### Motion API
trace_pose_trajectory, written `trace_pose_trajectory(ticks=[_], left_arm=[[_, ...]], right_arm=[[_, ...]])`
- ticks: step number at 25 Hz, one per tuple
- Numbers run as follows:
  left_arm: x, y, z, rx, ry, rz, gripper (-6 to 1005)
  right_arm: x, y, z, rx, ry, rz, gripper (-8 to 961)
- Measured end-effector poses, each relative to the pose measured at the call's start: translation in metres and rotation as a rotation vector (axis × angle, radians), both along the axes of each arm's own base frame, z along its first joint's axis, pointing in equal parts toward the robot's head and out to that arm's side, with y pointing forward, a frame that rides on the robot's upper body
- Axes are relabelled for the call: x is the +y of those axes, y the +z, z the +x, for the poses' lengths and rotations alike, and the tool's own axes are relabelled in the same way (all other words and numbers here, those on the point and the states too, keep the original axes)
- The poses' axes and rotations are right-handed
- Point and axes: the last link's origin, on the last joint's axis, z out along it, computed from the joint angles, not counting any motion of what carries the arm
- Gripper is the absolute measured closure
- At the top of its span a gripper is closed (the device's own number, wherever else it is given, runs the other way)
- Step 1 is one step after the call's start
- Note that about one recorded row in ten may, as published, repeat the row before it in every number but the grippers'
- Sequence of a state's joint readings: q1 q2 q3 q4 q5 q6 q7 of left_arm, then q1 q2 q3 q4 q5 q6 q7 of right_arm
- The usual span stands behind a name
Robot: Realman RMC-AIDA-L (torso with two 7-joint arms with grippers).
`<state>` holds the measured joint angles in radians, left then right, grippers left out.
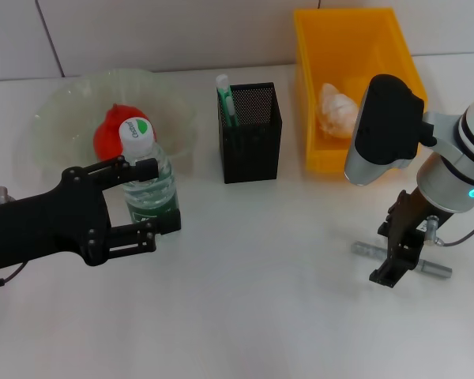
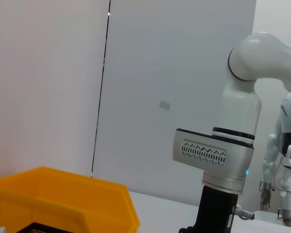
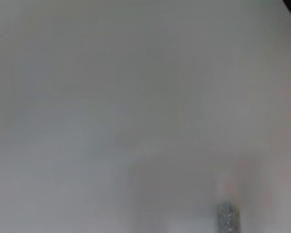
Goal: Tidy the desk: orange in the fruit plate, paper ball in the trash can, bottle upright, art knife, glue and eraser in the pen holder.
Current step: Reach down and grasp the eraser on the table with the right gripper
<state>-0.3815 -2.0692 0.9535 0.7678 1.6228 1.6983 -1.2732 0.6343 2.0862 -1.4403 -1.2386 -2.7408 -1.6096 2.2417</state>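
Head view. The left gripper (image 1: 144, 199) is spread wide around the upright bottle (image 1: 146, 180), one finger near the cap, the other near the base; contact cannot be judged. The bottle stands just in front of the plate (image 1: 55, 110), which holds the orange (image 1: 108, 134). The right gripper (image 1: 395, 257) points down onto the knife (image 1: 403, 259), a grey bar lying flat on the table (image 1: 261, 300) and showing on both sides of the gripper; its fingers are open. The holder (image 1: 250, 133) contains a green-and-white stick. The paper ball (image 1: 337, 109) lies in the yellow bin (image 1: 355, 47).
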Motion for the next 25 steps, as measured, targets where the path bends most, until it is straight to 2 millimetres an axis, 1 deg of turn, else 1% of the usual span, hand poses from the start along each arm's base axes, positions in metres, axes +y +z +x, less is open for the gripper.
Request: trace_pose_trajectory(ticks=[9, 25], left_arm=[[-0.0011, -0.0001, -0.0014, 0.000, 0.005, 0.000, 193], [-0.0016, -0.0004, -0.0017, -0.001, 0.006, -0.002, 193]], right_arm=[[0.0003, -0.0019, 0.0030, 0.000, -0.006, 0.002, 155], [0.0019, -0.0020, 0.0027, 0.003, -0.002, 0.013, 156]])
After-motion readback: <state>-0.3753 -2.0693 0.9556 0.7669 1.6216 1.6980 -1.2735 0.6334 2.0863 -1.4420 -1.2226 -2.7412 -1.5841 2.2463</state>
